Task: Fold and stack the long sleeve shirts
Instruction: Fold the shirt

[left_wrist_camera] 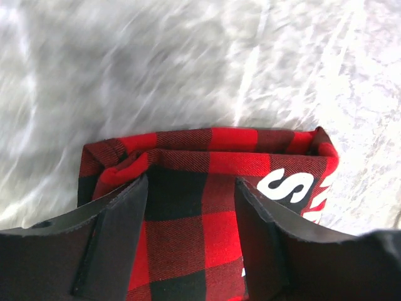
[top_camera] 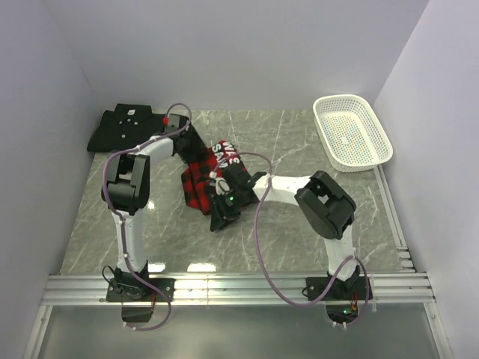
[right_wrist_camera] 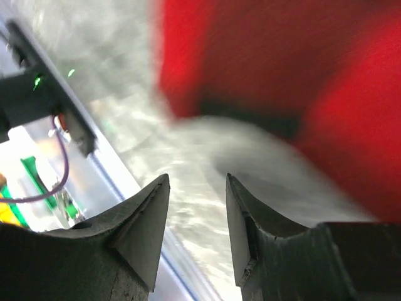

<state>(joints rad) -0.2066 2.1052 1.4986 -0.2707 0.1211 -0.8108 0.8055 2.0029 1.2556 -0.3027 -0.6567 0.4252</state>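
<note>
Top external: high, behind arm bases, looking down at marble table. Both wrist cameras: close, sharing plaid shirt at centre, 12 o'clock of bases.

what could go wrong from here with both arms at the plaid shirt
1. The right gripper has open jaws with only table between them, so that side of the plaid shirt may sag or unfold.
2. The left gripper straddles the folded edge; a shallow hold could catch just one layer.
</note>
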